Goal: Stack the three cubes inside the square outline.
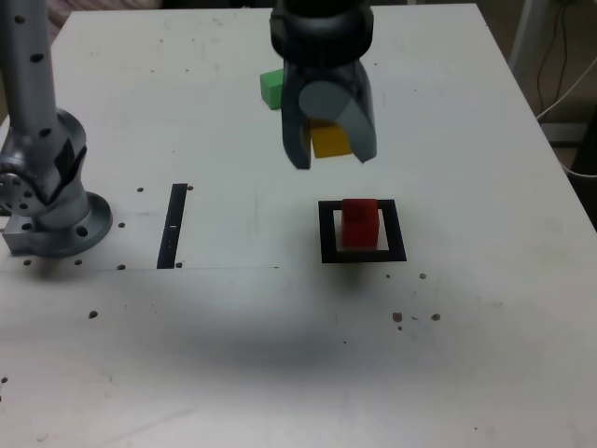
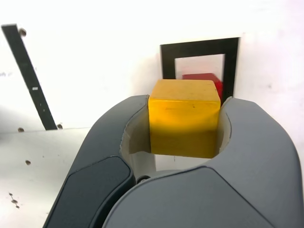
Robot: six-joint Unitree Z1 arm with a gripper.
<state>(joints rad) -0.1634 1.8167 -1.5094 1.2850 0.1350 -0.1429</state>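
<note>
We have the yellow cube (image 2: 184, 117) clenched between the two jaws of the gripper (image 1: 328, 140), lifted clear of the table (image 1: 485, 355). In the exterior view the gripper hangs beyond the square outline (image 1: 364, 254), not yet over it. The red cube (image 1: 359, 222) already sits inside the outline on its white centre, toward the near side of the frame. The green cube (image 1: 271, 89) rests on the table well beyond the outline, partly hidden behind the arm.

The step in hand, as we judge it, is carrying the yellow cube over the red one and setting it down on top. To do it well we should bring the gripper directly above the red cube, not above the middle of the outline, since the red cube sits off centre. In the wrist view the red cube (image 2: 204, 80) shows past the yellow cube's far edge, slightly to one side, so we still need a sideways correction as well as forward travel. We should keep the faces parallel, lower slowly until the cubes touch, and only then let go, lifting straight up afterwards.
</note>
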